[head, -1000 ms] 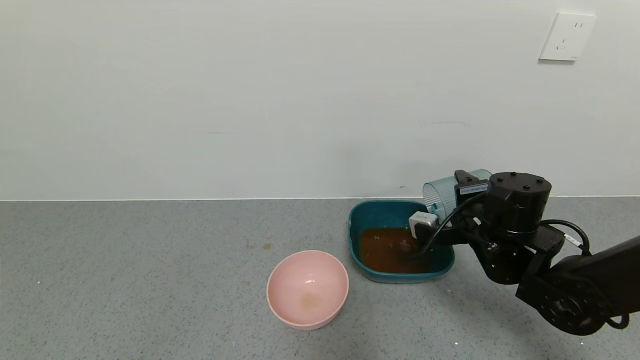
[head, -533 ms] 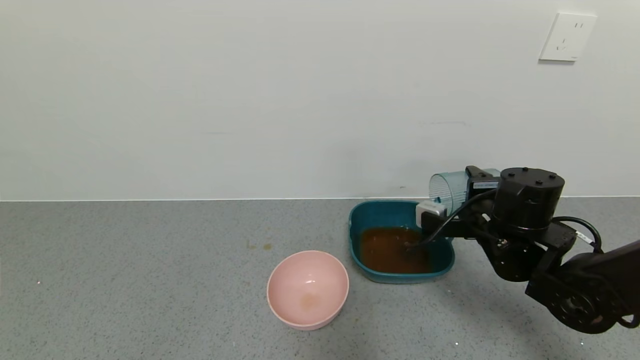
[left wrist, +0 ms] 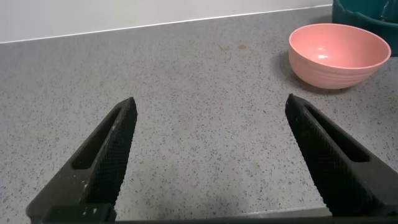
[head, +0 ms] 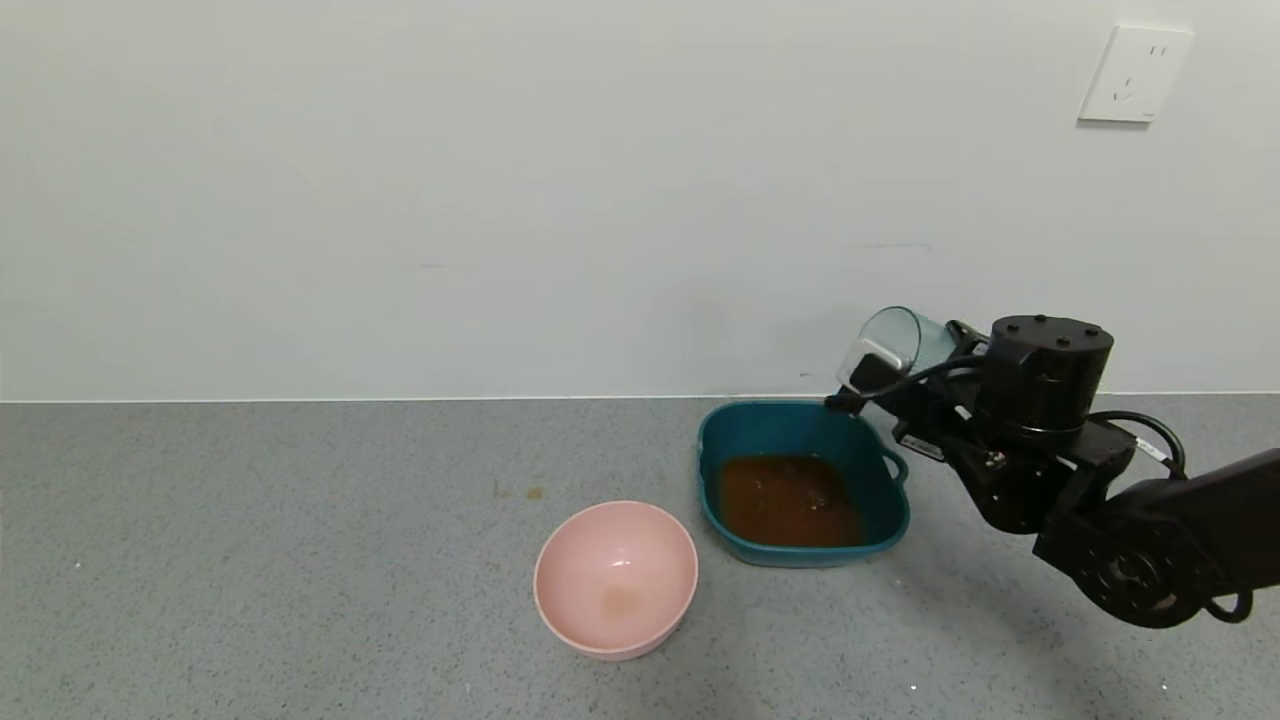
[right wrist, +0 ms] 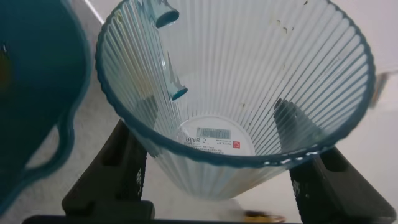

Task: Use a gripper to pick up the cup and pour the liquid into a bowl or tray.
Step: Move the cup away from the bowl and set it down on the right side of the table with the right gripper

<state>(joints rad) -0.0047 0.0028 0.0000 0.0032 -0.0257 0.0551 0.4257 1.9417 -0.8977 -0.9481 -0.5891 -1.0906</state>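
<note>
My right gripper is shut on the cup, a ribbed pale blue mug. It holds the cup tilted in the air, mouth to the left, above the back right corner of the teal basin. In the right wrist view the cup looks empty between my fingers, with the basin beside it. The reddish-brown liquid lies in the basin. My left gripper is open and empty, well above bare counter, and is out of the head view.
A round pink bowl stands on the grey counter to the front left of the basin; it also shows in the left wrist view. A small brown stain marks the counter. The white wall with a socket runs close behind.
My right gripper has risen and drawn back a little to the right with the cup, which has tilted back up from lying sideways over the basin. The left arm has not moved.
</note>
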